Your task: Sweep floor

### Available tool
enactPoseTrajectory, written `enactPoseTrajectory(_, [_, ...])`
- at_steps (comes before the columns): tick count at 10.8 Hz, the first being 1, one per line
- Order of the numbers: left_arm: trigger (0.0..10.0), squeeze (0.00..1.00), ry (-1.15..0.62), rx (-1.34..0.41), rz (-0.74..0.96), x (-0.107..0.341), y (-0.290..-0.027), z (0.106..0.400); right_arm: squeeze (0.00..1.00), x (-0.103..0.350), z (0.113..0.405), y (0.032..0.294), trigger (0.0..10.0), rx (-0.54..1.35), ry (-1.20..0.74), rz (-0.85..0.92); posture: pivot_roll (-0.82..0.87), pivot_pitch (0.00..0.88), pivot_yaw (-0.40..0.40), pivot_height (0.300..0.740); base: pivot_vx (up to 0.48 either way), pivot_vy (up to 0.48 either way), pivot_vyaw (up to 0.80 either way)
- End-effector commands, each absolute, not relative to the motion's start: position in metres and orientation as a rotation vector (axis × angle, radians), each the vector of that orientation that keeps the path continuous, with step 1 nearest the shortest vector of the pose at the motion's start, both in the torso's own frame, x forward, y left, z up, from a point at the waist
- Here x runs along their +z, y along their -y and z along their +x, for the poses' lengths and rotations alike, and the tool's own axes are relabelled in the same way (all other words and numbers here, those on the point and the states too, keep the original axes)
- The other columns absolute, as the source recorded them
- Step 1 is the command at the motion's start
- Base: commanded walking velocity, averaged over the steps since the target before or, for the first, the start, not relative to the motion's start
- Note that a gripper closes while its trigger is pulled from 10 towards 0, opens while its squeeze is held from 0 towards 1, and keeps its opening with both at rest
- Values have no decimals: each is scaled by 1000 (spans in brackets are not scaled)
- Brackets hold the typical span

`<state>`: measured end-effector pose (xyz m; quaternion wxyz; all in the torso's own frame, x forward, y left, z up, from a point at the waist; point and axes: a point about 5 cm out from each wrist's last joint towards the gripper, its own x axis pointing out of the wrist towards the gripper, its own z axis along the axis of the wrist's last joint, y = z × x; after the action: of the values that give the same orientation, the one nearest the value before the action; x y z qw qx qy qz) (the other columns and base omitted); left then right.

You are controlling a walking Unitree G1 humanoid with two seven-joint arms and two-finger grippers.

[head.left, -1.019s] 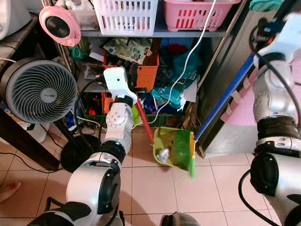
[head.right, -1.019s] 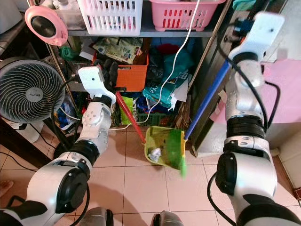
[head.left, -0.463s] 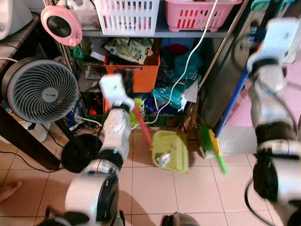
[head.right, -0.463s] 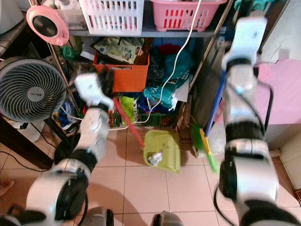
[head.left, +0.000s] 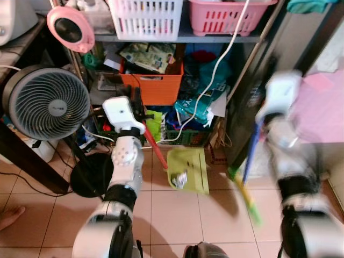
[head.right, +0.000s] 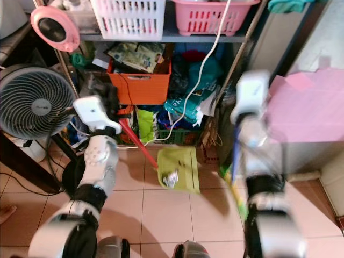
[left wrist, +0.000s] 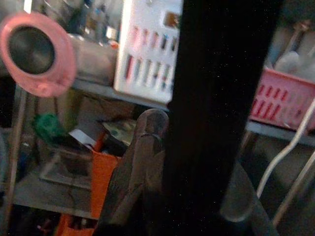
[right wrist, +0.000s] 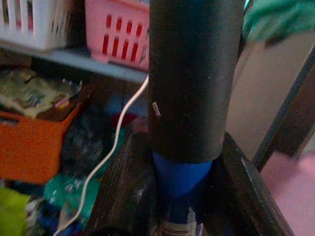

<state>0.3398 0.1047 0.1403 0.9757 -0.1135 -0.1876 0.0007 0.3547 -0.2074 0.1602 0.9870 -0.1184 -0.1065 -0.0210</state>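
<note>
A green dustpan (head.left: 191, 167) rests on the tiled floor before the shelves, with a crumpled scrap (head.left: 179, 178) in it. Its red handle (head.left: 156, 150) slants up to my left gripper (head.left: 138, 105), which is shut on it. In the left wrist view the dark handle top (left wrist: 221, 98) sits between the fingers (left wrist: 142, 162). My right gripper (head.left: 262, 121), blurred, is shut on the broom's blue handle (head.left: 250, 156). The green bristles (head.left: 245, 192) hang over the floor to the right of the dustpan. The right wrist view has the broom's black grip (right wrist: 192, 73) clamped between the fingers (right wrist: 123, 196).
A cluttered shelf rack (head.left: 177, 37) with an orange bin (head.left: 153, 86), white and pink baskets and a hanging white cable (head.left: 215, 70) stands behind. A grey fan (head.left: 47, 105) stands at left, a dark door frame (head.left: 252, 91) and pink panel (head.left: 317, 107) at right. Someone's toes (head.left: 8, 217) are at the lower left.
My right arm has swung the broom off the dustpan's mouth to the right and dropped lower. The dustpan has shifted slightly left and back with my left gripper.
</note>
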Motion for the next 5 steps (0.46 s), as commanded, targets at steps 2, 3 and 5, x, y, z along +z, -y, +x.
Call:
enactPoseTrajectory(2, [10000, 0, 386, 51, -164, 140, -113, 328, 0, 168, 352, 197, 10000, -7, 259, -192, -52, 9, -30, 740, 0, 0, 0])
enactPoseTrajectory(3, [10000, 0, 348, 59, -143, 129, -116, 318, 0, 168, 350, 190, 10000, 9, 275, -195, -47, 5, -26, 740, 0, 0, 0])
enactPoseTrajectory(5, [10000, 0, 284, 83, -100, 116, -117, 309, 0, 166, 348, 181, 10000, 31, 276, -174, -43, 9, -27, 740, 0, 0, 0])
